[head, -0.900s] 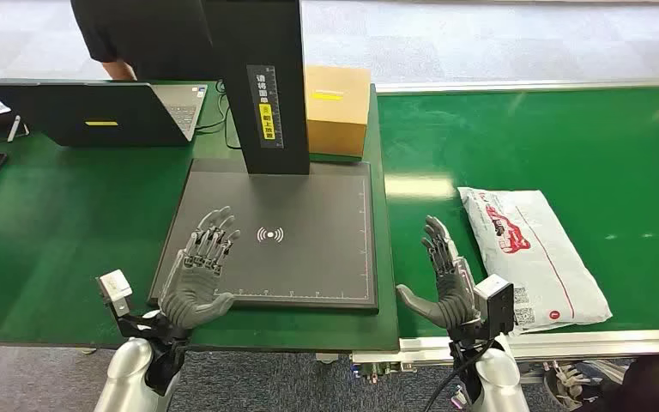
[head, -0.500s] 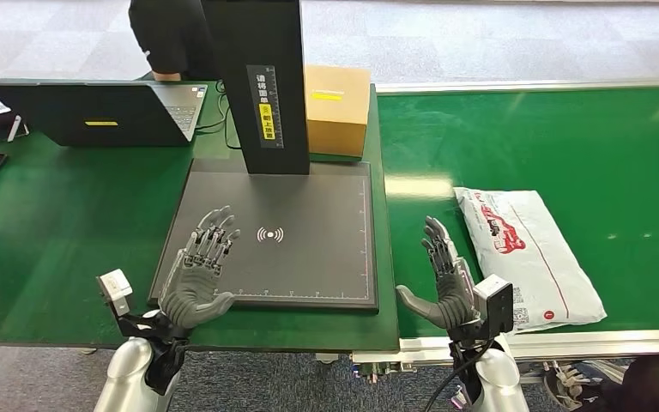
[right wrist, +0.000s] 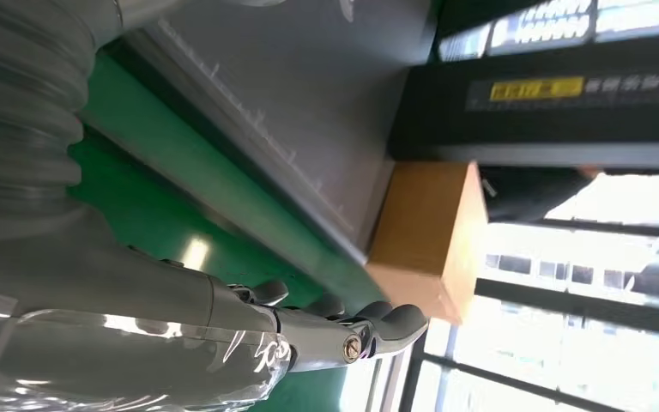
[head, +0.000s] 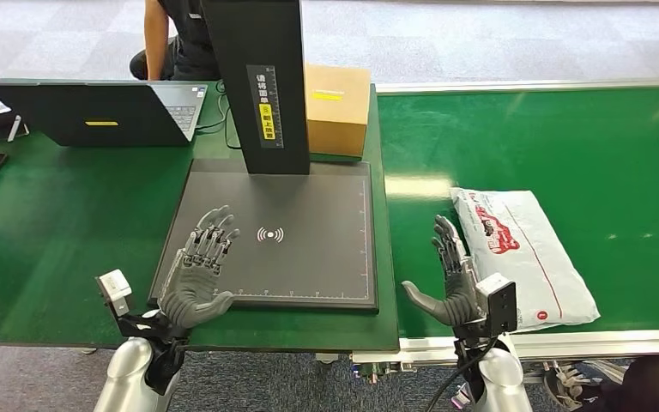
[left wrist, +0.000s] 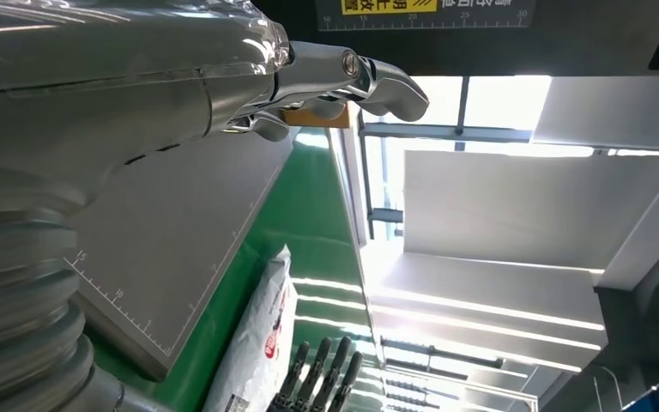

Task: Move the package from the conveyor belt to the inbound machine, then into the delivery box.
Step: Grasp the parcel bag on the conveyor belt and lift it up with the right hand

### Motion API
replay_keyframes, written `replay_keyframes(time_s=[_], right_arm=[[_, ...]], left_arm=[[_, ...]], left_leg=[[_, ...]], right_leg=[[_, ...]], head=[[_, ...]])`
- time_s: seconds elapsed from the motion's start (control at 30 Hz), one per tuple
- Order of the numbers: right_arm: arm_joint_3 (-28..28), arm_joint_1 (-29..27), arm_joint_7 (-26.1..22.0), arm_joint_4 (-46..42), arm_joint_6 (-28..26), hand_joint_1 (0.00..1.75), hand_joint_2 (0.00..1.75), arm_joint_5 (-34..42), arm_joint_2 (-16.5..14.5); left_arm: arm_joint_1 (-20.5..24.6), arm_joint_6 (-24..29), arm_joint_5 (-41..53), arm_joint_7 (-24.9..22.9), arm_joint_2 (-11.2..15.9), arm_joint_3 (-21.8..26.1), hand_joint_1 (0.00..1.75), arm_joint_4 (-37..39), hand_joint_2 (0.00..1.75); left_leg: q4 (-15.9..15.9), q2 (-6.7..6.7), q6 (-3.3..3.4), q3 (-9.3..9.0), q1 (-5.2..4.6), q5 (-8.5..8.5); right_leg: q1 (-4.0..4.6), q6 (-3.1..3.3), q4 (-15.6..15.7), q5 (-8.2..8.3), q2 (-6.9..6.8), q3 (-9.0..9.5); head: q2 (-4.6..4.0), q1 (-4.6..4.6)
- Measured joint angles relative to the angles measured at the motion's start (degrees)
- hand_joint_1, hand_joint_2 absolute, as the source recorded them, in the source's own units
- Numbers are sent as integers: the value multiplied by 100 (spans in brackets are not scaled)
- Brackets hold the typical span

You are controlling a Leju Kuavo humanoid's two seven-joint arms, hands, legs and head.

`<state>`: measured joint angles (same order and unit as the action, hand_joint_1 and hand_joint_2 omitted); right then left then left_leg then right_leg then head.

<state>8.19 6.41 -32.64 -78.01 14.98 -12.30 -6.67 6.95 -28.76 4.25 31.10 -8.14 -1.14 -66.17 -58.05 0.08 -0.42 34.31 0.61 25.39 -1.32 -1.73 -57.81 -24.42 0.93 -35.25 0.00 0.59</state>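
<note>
Right robot hand [head: 455,279], fingers spread like the left's [head: 199,273], hides the package's [head: 528,257] near corner.

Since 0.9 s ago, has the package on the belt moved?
Yes. The package has drifted left along the conveyor belt, toward the scanner plate and the open right hand.

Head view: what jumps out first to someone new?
The white package with red print lies flat on the green conveyor belt, just right of the open, empty right hand. The left hand, also open, hovers over the dark scan plate of the inbound machine, whose black column rises beside a cardboard box.
</note>
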Motion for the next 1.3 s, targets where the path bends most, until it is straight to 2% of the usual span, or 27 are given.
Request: replay_keyframes(time_s=[0.1, 0.27, 0.37, 0.47, 0.53, 0.67, 0.93, 1.1, 1.2, 1.3], right_arm=[[102, 2, 62, -33, -612, 0, 175, -285, 0], [430, 74, 334, 37, -1058, 0, 175, -482, 14], [640, 165, 558, 182, -1582, 0, 175, -1007, 53], [823, 253, 1062, 362, -2275, 0, 175, -1824, 102], [897, 301, 1578, 492, -2694, 0, 175, -2513, 141], [1074, 389, 2328, 804, -3228, 0, 175, -3637, 207], [1525, 550, 3010, 1351, -3454, 0, 175, -4311, 216], [1706, 661, 3430, 1700, -2894, 0, 175, -4387, 218], [1813, 750, 3489, 1964, -2510, 0, 175, -4212, 231], [1880, 855, 3497, 2218, -2372, 0, 175, -4156, 255]], left_arm=[[-12, 9, -4, -25, -2, 0, 0, -5, 175], [-32, 11, -4, -51, -2, 1, 0, -6, 175], [-54, 13, 1, -54, -2, 2, 0, -7, 175], [-85, 14, 8, -73, -4, 3, 0, -9, 175], [-103, 22, 16, -99, -7, 5, 0, -18, 175], [-151, 34, 36, -150, -19, 8, 0, -44, 175], [-177, 45, 19, -256, -50, 15, 0, -82, 175], [-178, 46, 22, -310, -65, 22, 0, -91, 175], [-168, 46, 42, -314, -85, 27, 0, -85, 175], [-161, 50, 60, -309, -99, 28, 0, -69, 175]], left_leg=[[0, 0, 0, 0, 0, 0], [0, 0, 0, 1, -2, 0], [0, 0, 1, 0, -2, 0], [0, 0, 1, 0, -2, 0], [0, 0, 1, 1, -3, 0], [0, -1, 1, 1, -3, 1], [1, -4, 1, 1, -3, 1], [0, -4, 1, 1, -3, 1], [-1, -4, 1, -1, -3, 1], [-1, -3, 2, -5, -3, 1]], right_leg=[[0, 0, 0, 0, 0, 0], [-1, 0, 0, 0, 0, 0], [-2, 0, 1, 0, 0, 0], [-2, 0, 1, 0, 0, 0], [-2, 0, 1, 0, 0, 0], [-3, 0, 1, 0, 0, 0], [-2, -1, 1, 0, -4, 0], [-3, -1, 1, 0, -4, 0], [-2, -1, 1, 0, -4, 1], [-2, -1, 2, 0, -3, 5]], head=[[0, -1], [0, -1], [0, 0], [0, 0], [0, -1], [0, -1], [0, -1], [0, -1], [0, 0], [0, 0]])
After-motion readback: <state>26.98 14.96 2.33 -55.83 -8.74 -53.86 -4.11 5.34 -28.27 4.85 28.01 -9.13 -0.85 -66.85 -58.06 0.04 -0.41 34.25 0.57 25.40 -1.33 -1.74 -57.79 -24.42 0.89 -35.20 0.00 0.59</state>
